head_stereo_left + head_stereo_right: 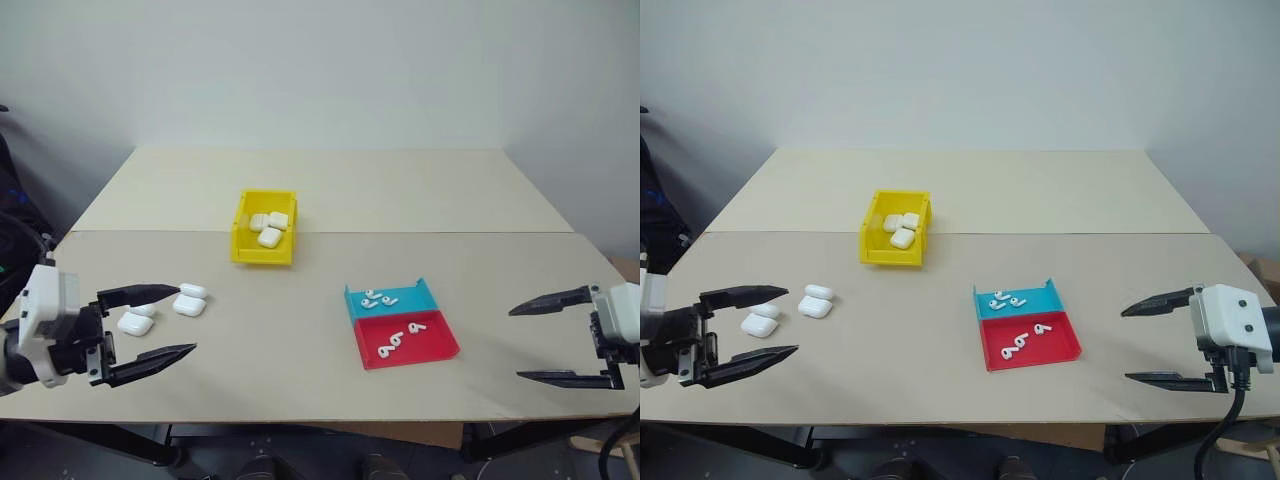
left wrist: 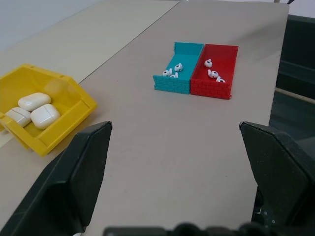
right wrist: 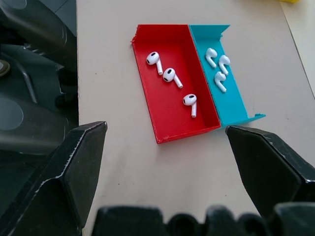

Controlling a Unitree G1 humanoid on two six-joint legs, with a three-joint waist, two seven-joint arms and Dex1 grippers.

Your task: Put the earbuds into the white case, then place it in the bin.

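Left eye view: both the left gripper (image 1: pixel 146 322) and right gripper (image 1: pixel 550 337) are held wide and empty. Earbuds (image 3: pixel 170 74) lie in the tray (image 3: pixel 170 129), white cases (image 1: pixel 189 306) near the bin (image 1: pixel 262 256); picking is judged next.

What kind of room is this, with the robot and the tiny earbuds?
Probably a robot test lab or workshop. A plain table stands against a bare wall, and on it sit a yellow bin of white cases and a teal-and-red tray holding sorted earbuds, like a practice setup.
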